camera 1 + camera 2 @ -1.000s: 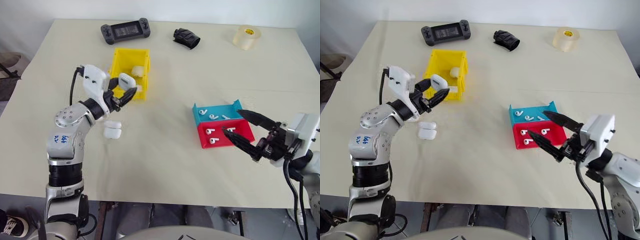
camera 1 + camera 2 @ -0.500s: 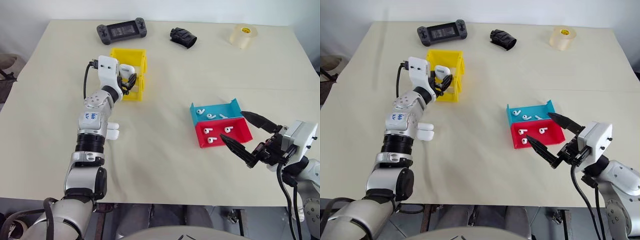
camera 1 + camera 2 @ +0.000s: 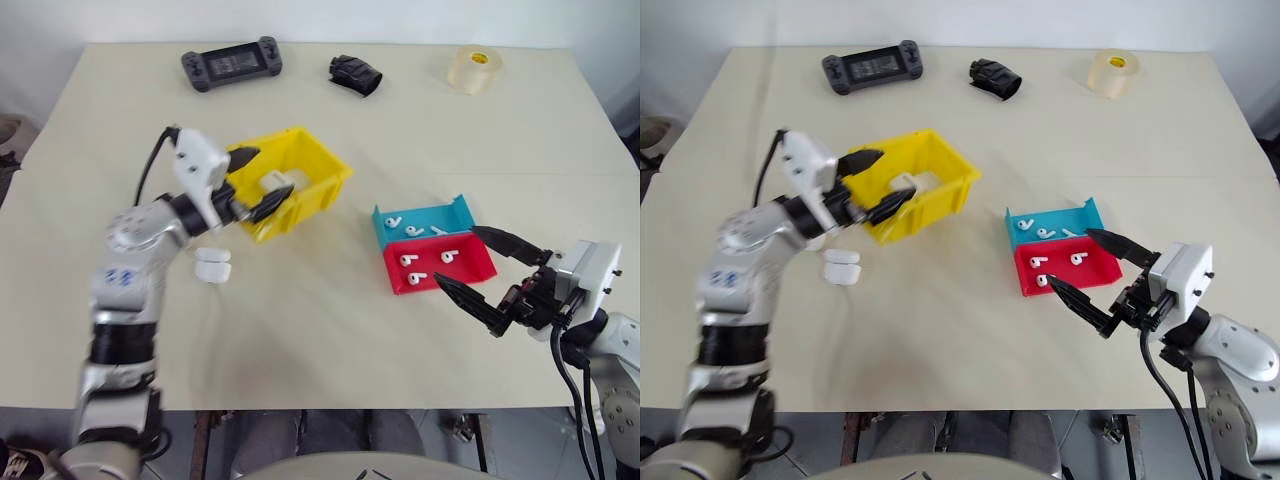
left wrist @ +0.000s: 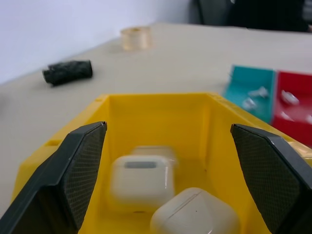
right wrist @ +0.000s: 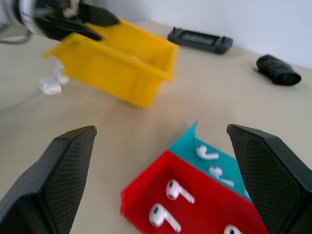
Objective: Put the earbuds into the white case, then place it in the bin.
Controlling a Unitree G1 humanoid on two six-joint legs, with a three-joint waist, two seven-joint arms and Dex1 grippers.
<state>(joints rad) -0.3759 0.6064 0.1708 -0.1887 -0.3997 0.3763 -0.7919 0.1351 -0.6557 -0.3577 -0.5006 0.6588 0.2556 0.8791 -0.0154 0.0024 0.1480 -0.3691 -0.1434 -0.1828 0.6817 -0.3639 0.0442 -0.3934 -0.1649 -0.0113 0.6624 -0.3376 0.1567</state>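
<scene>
Three white cases (image 4: 141, 181) lie inside the yellow bin (image 3: 322, 186), two flat against the floor and one tilted nearer the front; the left wrist view shows all three between the spread fingers. One more white case (image 3: 212, 267) sits on the table (image 3: 300, 330) just beside the bin's near corner, well outside it. Six earbuds or so show in the two shallow trays: three in the blue tray (image 3: 462, 210), three in the red tray (image 3: 483, 268); the trays touch along one long edge. One earbud (image 5: 176, 190) in the red tray lies on its side, stem pointing away from the wall.

One left gripper (image 3: 252, 183) hangs at the bin's near end, claw wide and holding nothing, its fingers either side of the bin's rim; the bin stands skewed to the table's edges. One right gripper (image 3: 490, 273) hovers just beside the red tray, claw wide too, empty.

Pale beige tabletop, bare and matte, against a white wall. Along the far edge: one black game controller (image 3: 230, 64), one dark crumpled glove-like thing (image 3: 356, 75), one roll of clear tape (image 3: 472, 70); all well apart from the bin and trays. Nothing stands between the right gripper and the trays.
</scene>
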